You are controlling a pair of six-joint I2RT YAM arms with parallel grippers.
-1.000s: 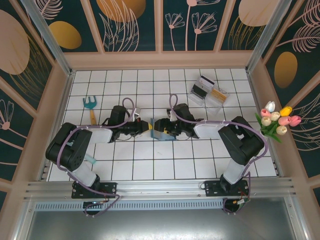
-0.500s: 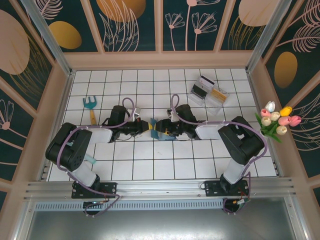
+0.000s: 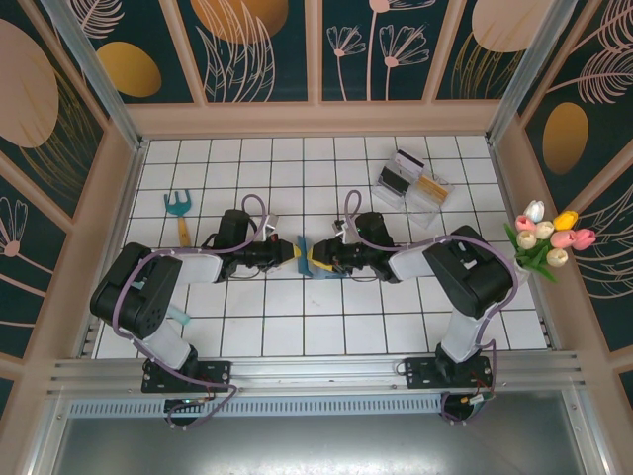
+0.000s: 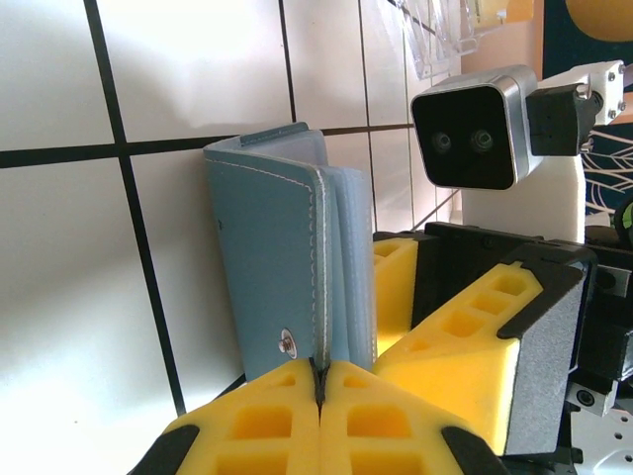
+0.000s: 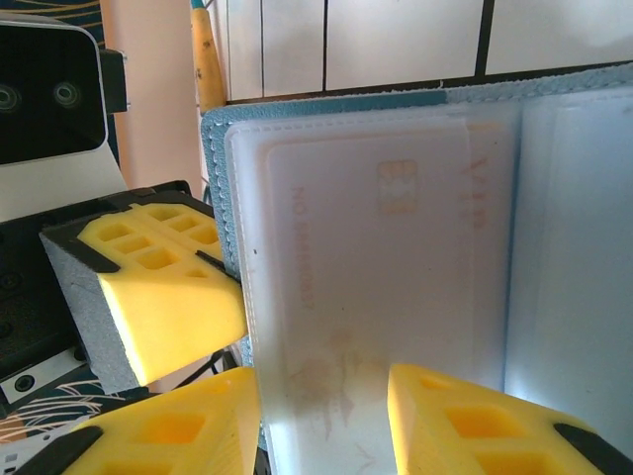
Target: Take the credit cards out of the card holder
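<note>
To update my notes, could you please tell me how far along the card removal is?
Done: the card holder is open, its cover pinched by the left gripper. In hand: the right gripper has its jaws apart at a sleeved credit card. Left: pulling that card from its sleeve.

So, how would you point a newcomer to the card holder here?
On the white tiled table, look at the centre, where the left gripper and right gripper meet. The card holder is the small teal-blue bifold wallet between them, open, with frosted card sleeves inside, unlike the clear plastic tray at the far right.
</note>
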